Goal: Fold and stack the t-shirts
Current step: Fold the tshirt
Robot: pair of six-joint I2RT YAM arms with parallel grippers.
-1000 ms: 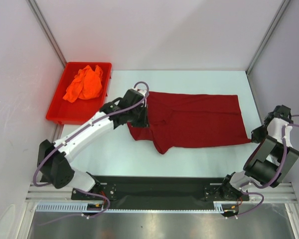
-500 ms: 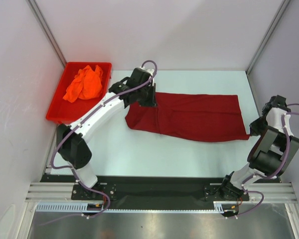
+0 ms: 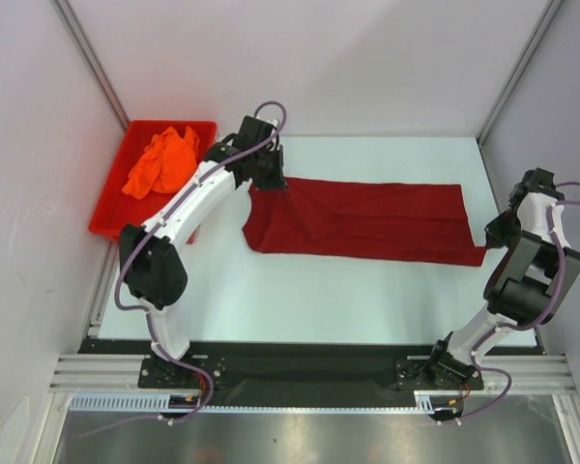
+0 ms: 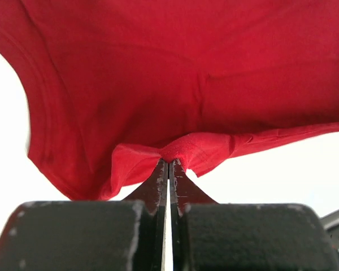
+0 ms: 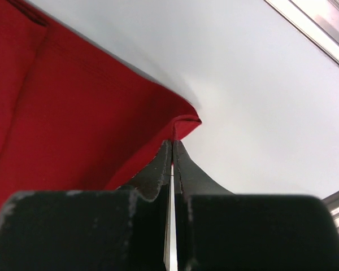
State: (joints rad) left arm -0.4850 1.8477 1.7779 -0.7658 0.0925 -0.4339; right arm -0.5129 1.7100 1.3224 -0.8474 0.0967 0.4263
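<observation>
Two claws are gripping the maroon t-shirt point(image 3: 367, 222) at opposite ends. The left claw point(image 4: 168, 164) is clenched on a bunched pinch of cloth at the shirt's far left corner, and the right claw point(image 5: 172, 144) is clenched on its near right corner.

Over the last second the left arm has been swinging away from the near edge toward the far left, close to the red bin point(image 3: 104, 217). The shirt has been changing with it: the flap that was sagging toward the near edge is gone, and the cloth is now lying as a long, narrower band across the counter point(image 3: 367, 300). I am reading this as a folding step, with the shirt's near side being carried over toward the far side by both arms. Creases are showing near the left end, so the fold is looking unfinished.

The orange t-shirt point(image 3: 164, 162) is lying crumpled in the bin, not yet folded, so stacking is some way off.

The counter is pale and matte. Plain white walls are closing it in on three sides, with slim metal posts rising at the far corners.
</observation>
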